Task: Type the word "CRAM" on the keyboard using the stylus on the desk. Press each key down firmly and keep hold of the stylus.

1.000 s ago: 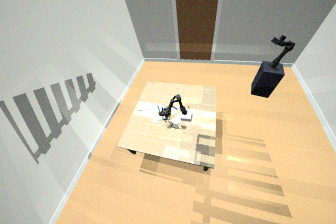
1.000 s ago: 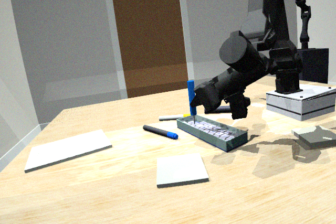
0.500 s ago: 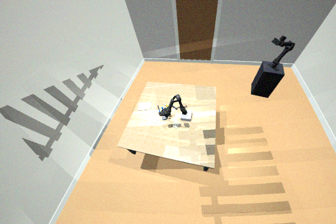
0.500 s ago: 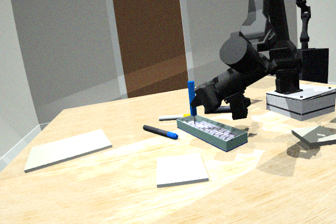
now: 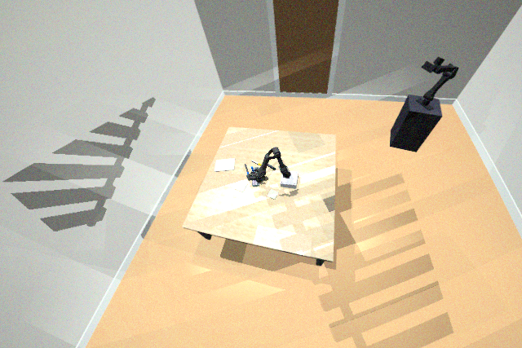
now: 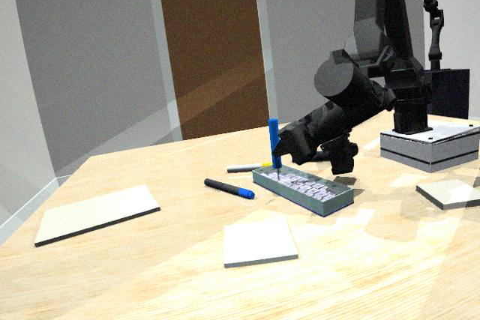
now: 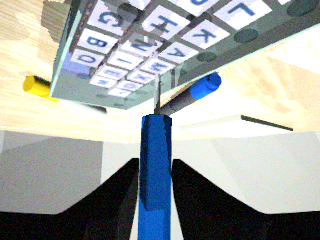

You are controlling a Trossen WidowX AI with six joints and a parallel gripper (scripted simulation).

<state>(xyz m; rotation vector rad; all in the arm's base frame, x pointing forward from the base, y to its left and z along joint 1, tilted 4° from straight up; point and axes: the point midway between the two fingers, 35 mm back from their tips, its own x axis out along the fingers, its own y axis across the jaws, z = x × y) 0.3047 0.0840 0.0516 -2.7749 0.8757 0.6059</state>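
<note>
My gripper [image 6: 276,149] [image 7: 155,165] is shut on the blue stylus [image 6: 273,130] [image 7: 155,185] and holds it nearly upright over the far-left part of the keyboard. The keyboard [image 6: 292,196] [image 7: 165,22] is a small grey-green tray-like block with white letter keys. In the wrist view the stylus's thin grey tip [image 6: 277,174] [image 7: 158,90] ends at the lower edge of the M key [image 7: 159,66], with the A key [image 7: 179,53] beside it. Whether the tip touches or presses the key cannot be told. In the top view the arm hides much of the keyboard.
A dark marker with a blue cap [image 6: 226,187] [image 7: 205,86] and a white marker with a yellow end [image 6: 246,168] lie near the keyboard. Flat white pads [image 6: 97,213] [image 6: 257,243] [image 6: 449,192] lie around. My arm's box-like base [image 6: 430,151] [image 5: 289,180] stands at the right.
</note>
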